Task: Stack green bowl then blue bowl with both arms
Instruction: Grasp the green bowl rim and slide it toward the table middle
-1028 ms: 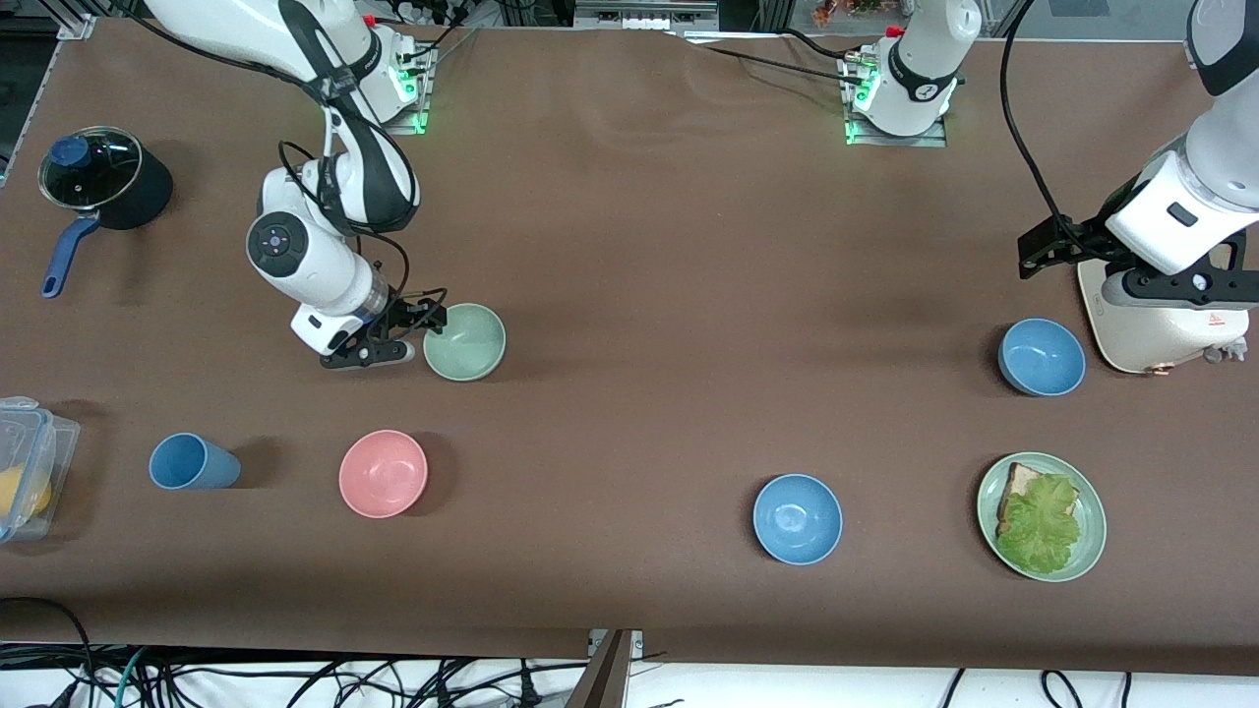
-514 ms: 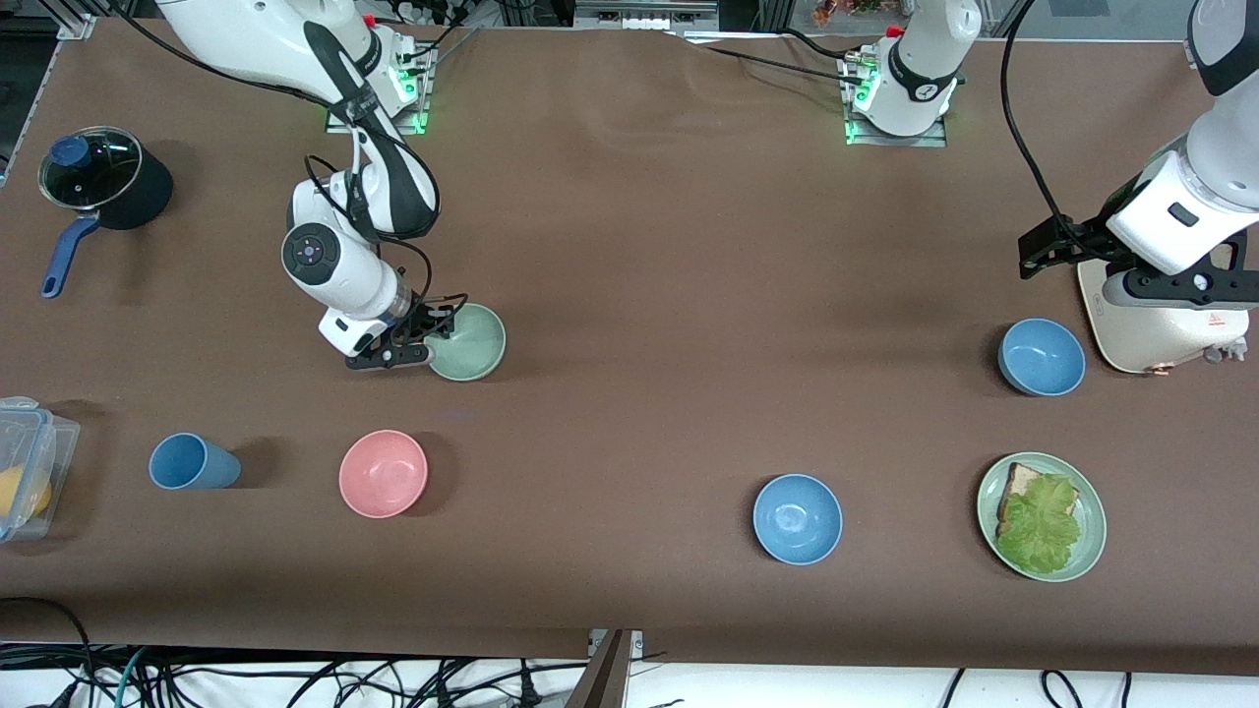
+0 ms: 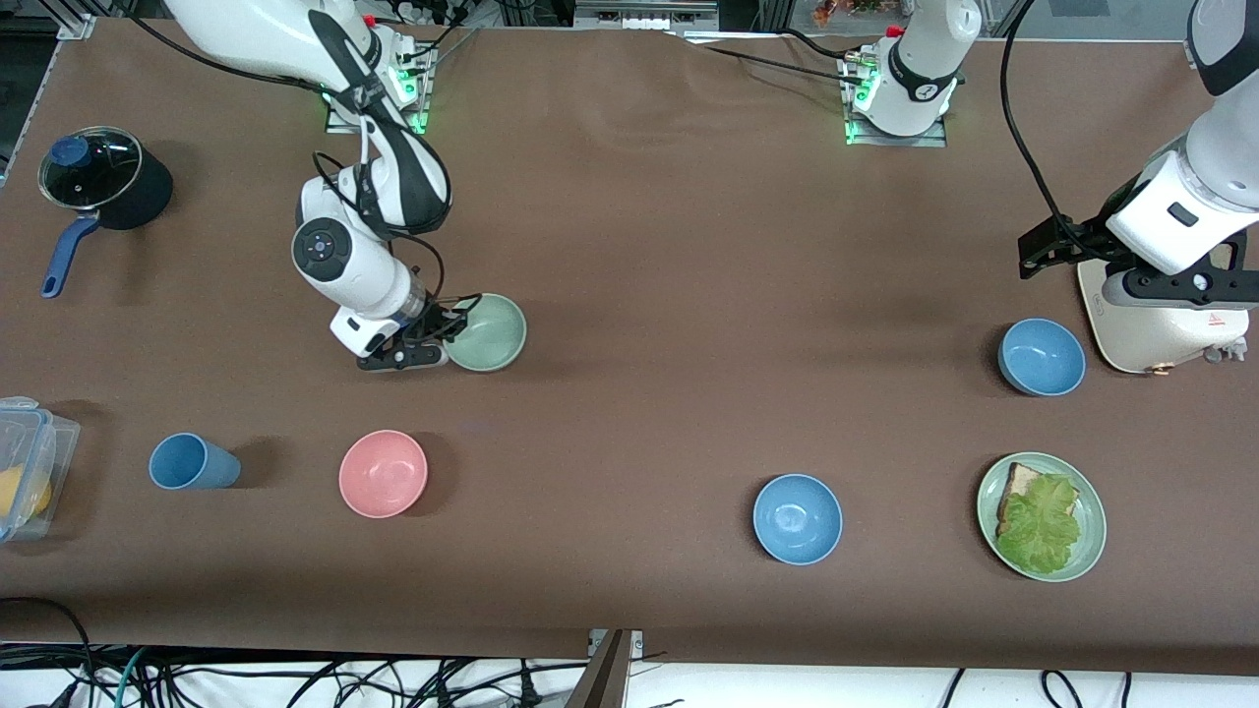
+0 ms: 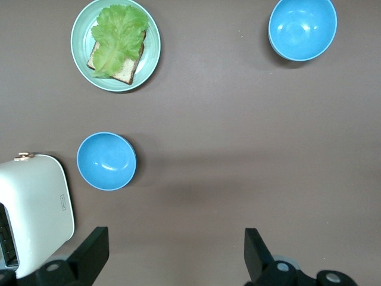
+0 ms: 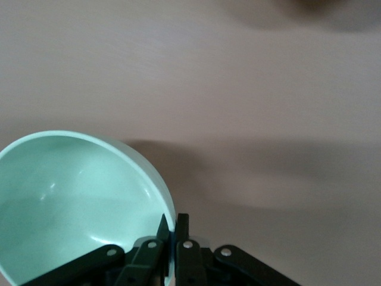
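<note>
Right pincer (image 3: 445,337) is pinched on the green bowl (image 3: 489,332) rim — lift level, no tilting. Left pincer (image 4: 172,253) waits spread apart over the desk (image 3: 669,295).

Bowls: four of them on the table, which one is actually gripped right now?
The green bowl: the right gripper is shut on its rim. The pink bowl and both blue bowls sit untouched; the left gripper hangs open above the table.

Front view: high, facing the arms across the whole bench (image 3: 629,246). Wrist views look straight down; the right sits close over the green bowl (image 5: 77,202), the left higher, sharing two blue bowls (image 4: 106,161) with the front.
</note>
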`<state>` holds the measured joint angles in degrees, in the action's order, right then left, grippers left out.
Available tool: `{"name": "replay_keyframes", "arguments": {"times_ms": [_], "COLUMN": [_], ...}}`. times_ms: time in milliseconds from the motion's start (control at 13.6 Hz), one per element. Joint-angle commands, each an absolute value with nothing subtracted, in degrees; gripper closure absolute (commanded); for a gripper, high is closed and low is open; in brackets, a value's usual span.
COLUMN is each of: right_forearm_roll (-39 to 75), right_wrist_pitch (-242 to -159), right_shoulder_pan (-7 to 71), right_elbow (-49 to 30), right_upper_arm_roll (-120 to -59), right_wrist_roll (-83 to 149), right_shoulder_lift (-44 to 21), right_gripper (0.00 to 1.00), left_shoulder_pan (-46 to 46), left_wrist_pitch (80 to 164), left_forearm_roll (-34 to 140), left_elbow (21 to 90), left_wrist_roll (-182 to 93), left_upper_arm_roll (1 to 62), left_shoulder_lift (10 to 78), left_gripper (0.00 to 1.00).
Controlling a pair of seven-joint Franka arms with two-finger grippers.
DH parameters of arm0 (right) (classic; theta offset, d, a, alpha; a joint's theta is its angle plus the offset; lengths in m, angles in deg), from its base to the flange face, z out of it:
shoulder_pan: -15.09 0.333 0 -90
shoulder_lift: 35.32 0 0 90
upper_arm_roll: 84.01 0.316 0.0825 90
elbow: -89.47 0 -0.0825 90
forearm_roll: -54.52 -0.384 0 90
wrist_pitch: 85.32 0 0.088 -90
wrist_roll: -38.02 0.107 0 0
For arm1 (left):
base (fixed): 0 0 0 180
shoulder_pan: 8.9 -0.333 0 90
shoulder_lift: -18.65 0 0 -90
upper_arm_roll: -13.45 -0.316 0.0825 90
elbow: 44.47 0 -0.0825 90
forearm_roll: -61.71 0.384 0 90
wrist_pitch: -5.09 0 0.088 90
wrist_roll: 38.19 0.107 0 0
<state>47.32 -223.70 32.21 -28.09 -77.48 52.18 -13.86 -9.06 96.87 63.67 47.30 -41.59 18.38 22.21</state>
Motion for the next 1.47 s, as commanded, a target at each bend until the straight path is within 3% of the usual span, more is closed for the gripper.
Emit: {"name": "replay_keyframes", "arguments": {"times_ms": [0, 440, 954, 1174, 1394], "right_forearm_roll": [46.5, 49.1, 52.9, 52.8, 52.6], "right_wrist_pitch": [-218.0, -218.4, -220.5, -219.8, -210.2], "right_shoulder_pan": [34.9, 49.3, 53.2, 52.7, 51.6], "right_elbow": [-18.8, 10.2, 12.9, 12.9, 13.0], "right_upper_arm_roll": [-75.3, -75.7, -77.9, -77.9, -80.2], "right_wrist_roll": [59.9, 80.2, 82.8, 82.6, 82.1], "right_shoulder_lift": [-11.3, 10.7, 15.0, 13.4, 7.7], "right_gripper": [1.00, 1.00, 0.97, 0.00, 0.00], "left_shoulder_pan": [-8.9, -8.8, -8.8, -8.8, -8.7], "left_wrist_pitch": [95.5, 95.5, 95.5, 95.5, 95.5], "left_forearm_roll": [63.0, 63.0, 62.9, 63.0, 63.0], "left_elbow": [45.7, 45.7, 45.7, 45.7, 45.7], "left_wrist_roll": [-41.8, -42.1, -42.1, -42.2, -42.2], "left_upper_arm_roll": [18.2, 18.3, 18.3, 18.3, 18.3], "left_shoulder_lift": [22.7, 22.7, 22.7, 22.7, 22.7], "left_gripper": [0.00, 0.00, 0.00, 0.00, 0.00]}}
